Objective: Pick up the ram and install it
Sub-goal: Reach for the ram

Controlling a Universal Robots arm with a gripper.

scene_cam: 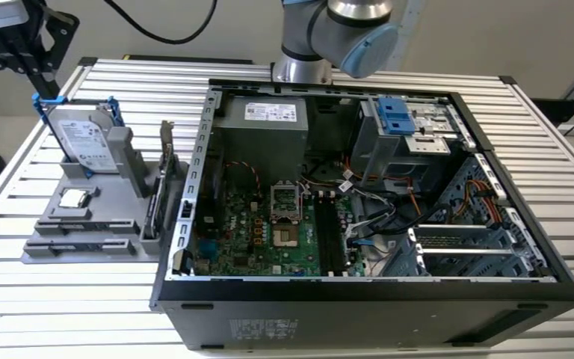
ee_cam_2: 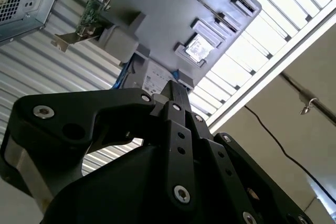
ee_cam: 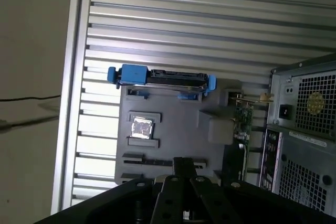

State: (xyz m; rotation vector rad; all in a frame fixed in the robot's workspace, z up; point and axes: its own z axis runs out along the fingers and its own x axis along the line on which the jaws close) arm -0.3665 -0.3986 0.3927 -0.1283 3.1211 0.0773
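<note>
The ram point(scene_cam: 80, 244) appears as a long dark stick lying flat in the front slot of the grey holder point(scene_cam: 42, 254), on the exterior view's left beside the open computer case point(scene_cam: 367, 288). My black gripper point(scene_cam: 44, 78) hangs above the holder's far end, over the upright hard drive point(scene_cam: 86, 142) in its blue carrier. In both wrist views the gripper point(ee_cam: 182, 161) point(ee_cam_2: 176, 90) has its fingertips together with nothing between them. The long black memory slots point(scene_cam: 329, 235) lie on the green motherboard point(scene_cam: 252, 239) inside the case.
The holder also carries a square processor chip point(scene_cam: 72, 198) and an upright card with a metal bracket point(scene_cam: 165, 168). Cables point(scene_cam: 387, 217), a power supply point(scene_cam: 262, 123) and drive cages point(scene_cam: 406, 131) crowd the case. A slatted metal table point(scene_cam: 57, 307) lies underneath.
</note>
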